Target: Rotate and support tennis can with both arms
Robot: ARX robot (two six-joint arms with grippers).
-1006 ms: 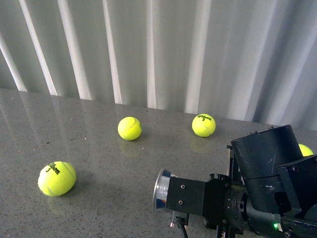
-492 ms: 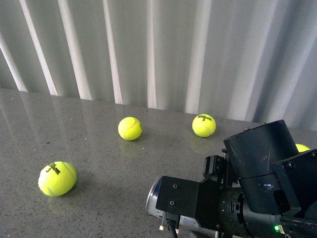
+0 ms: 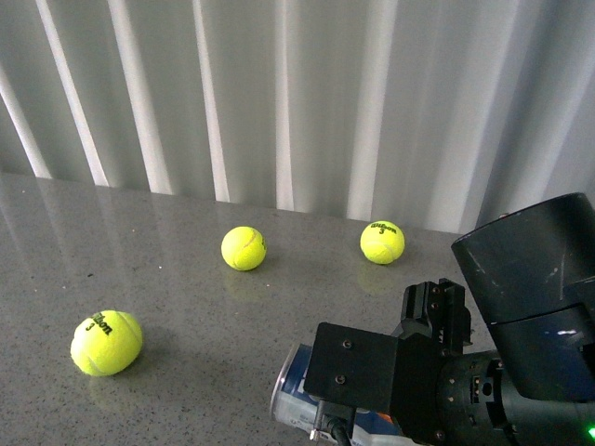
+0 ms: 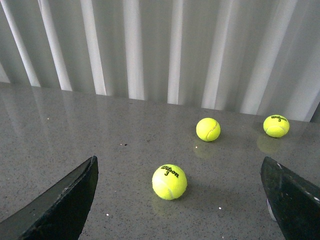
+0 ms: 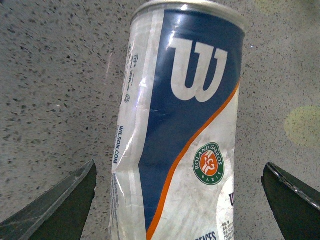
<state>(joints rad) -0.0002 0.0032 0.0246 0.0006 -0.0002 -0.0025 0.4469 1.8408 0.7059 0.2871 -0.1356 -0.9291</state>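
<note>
Lying on grey speckled table (image 3: 167,279), tall see-through plastic tennis can (image 5: 180,125) with blue-white-orange label has swung lower since a second ago: rotation likely begun. Right gripper (image 5: 178,172) spread astride it; left gripper (image 4: 178,165) spread, empty, support pending.

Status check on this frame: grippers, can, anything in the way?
Left gripper open, empty. Right gripper open, straddling tennis can lying on its side. Tennis balls loose, clear of the can.

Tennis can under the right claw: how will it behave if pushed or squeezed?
Likely rolls: the tennis can is a smooth cylinder, apparently lying on its side on the glossy table. Probably dents under a hard squeeze; its label looks creased. Looks slick, so the open right claw might slip.
</note>
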